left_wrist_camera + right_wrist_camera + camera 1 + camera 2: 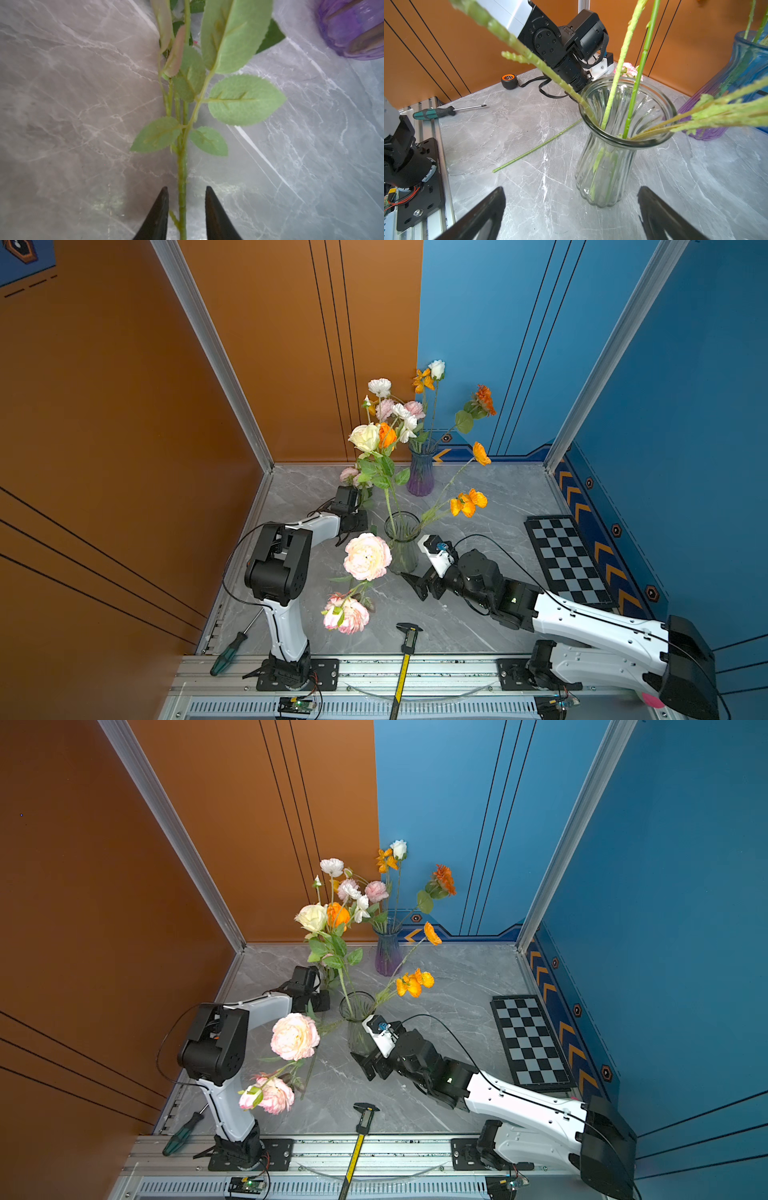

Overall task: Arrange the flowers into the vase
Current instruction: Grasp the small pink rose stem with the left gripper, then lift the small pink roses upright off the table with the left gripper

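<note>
The clear glass vase (402, 539) (612, 158) stands mid-table and holds a cream rose (363, 437), orange poppies (467, 502) and a big pink peony (368, 556) that leans out to the front left. One pink flower (349, 475) lies on the table at the back left. Its leafy stem (182, 176) runs between the jaws of my left gripper (186, 188) (353, 522), which is open with a gap on each side of it. My right gripper (571, 188) (413, 585) is wide open and empty, beside the clear vase's upper part.
A purple vase (420, 472) with several flowers stands at the back. Also in view are a checkerboard (567, 560) at the right, a caliper (409, 635) at the front edge, a screwdriver (230, 649) at the front left and a tape measure (508, 81) by the orange wall.
</note>
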`<state>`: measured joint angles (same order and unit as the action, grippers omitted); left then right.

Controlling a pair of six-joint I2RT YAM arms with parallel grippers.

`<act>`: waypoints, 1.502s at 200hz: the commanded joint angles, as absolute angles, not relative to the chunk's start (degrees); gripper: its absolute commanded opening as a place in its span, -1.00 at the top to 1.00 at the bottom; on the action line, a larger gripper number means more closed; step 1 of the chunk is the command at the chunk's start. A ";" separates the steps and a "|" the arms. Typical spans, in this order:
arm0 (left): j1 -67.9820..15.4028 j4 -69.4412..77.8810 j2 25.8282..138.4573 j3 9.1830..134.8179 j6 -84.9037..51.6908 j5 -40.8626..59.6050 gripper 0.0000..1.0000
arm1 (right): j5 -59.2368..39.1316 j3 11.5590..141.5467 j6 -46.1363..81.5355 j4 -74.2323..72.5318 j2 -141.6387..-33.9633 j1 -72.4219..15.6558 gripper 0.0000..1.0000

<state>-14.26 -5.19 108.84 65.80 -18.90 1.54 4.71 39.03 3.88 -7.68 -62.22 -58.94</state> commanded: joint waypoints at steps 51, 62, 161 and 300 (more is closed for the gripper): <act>-14.50 -6.60 112.31 68.24 -19.51 2.19 0.48 | 5.79 38.91 4.66 -8.09 -61.00 -59.24 -1.00; -14.58 -7.01 112.96 68.85 -19.60 2.42 0.49 | 5.95 38.64 4.69 -8.33 -60.91 -59.24 -1.00; -12.20 -4.69 104.27 63.95 -20.31 4.28 1.00 | 5.36 38.63 4.95 -8.95 -60.44 -59.02 -1.00; -11.28 -5.27 51.51 48.37 -16.53 -7.18 1.00 | 8.16 35.42 4.41 -6.66 -51.51 -60.84 -1.00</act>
<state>-10.90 -3.18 52.73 47.40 -17.50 -6.50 5.87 36.58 4.29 -8.47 -53.95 -60.38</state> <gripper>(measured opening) 0.070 0.999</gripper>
